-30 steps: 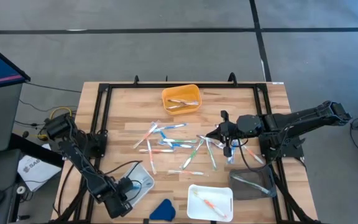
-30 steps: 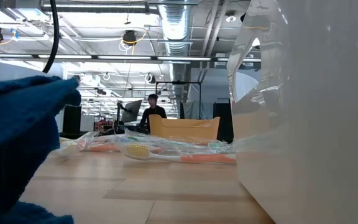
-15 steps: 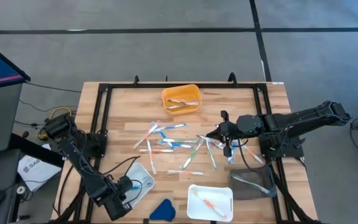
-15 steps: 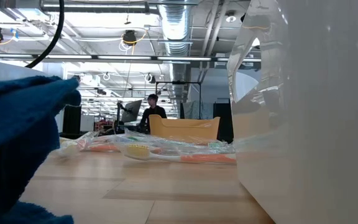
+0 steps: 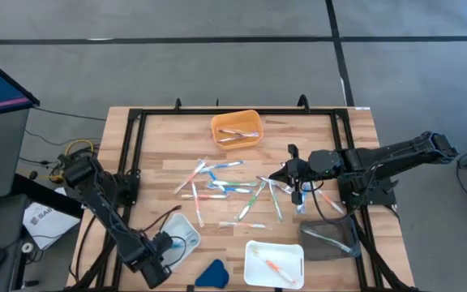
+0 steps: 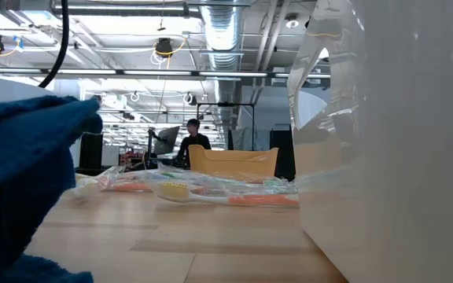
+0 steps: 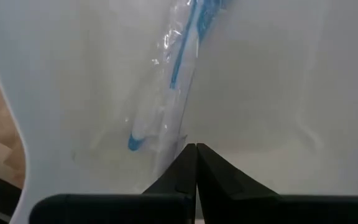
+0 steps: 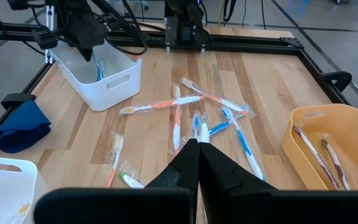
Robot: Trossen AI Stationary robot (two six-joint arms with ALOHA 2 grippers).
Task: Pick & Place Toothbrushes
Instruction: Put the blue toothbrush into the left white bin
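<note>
No words, numbers or signs can be read clearly anywhere: the white paper (image 5: 40, 223) on the floor left of the table (image 5: 160, 130) has dark print on it, which reads roughly "SAG".

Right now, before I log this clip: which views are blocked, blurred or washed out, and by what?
Low view: a blurred blue cloth fills the near left and a white tray wall the right, out of focus; only the middle strip is sharp. Left wrist view: nearly all pale tray interior, one wrapped blue toothbrush soft in it. High view: evenly lit, clear.
</note>
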